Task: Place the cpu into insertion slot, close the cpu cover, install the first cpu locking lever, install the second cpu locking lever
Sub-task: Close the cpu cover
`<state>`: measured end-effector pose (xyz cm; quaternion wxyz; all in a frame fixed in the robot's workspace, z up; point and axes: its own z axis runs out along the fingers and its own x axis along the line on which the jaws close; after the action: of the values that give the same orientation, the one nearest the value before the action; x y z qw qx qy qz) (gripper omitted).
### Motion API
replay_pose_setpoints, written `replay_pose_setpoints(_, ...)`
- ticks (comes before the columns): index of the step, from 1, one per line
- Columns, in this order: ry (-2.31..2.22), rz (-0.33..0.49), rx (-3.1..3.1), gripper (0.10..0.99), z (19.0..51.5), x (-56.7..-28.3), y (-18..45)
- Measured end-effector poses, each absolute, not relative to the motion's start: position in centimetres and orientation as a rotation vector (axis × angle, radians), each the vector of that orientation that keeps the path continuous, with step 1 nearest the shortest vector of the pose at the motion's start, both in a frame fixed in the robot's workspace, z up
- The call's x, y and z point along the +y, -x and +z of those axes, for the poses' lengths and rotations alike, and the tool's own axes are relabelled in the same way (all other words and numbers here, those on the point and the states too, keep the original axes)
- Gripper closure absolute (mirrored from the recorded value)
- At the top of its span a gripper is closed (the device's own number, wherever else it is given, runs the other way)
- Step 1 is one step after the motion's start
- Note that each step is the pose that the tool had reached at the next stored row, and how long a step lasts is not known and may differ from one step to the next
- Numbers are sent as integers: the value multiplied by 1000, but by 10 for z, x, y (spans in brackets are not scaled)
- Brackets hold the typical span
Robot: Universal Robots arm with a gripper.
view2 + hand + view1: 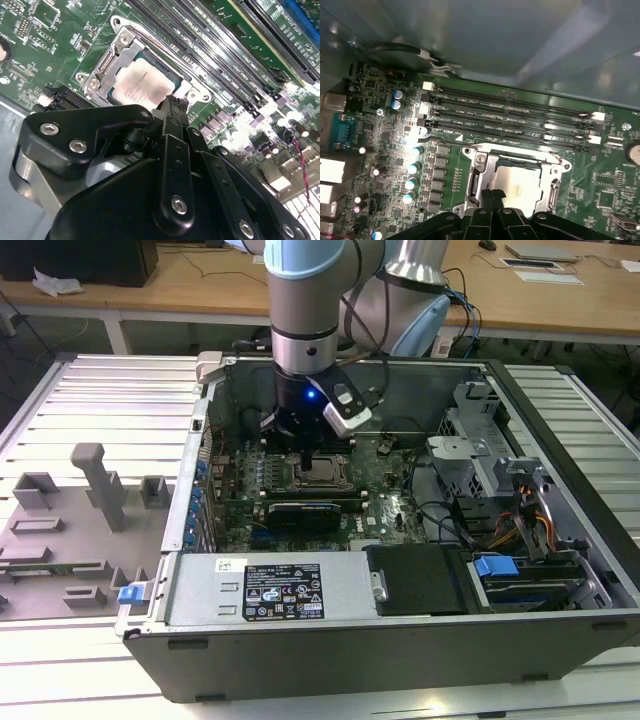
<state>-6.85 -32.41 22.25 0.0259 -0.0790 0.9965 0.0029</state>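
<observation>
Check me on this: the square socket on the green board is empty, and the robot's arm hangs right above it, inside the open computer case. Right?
Not empty. In both wrist views the cpu lies in the insertion slot, silver top showing. The rest holds: the gripper hangs right above it, inside the open computer case.

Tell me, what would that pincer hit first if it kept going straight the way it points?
Probably the silver chip: the pincer points at the chip's edge, beside the metal frame around it. Depth is unclear, so it could meet the frame first.
</observation>
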Motion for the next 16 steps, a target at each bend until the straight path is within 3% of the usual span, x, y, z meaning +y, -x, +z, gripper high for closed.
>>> replay_pose_setpoints(16,225,9,3088,980,230,-325,44)
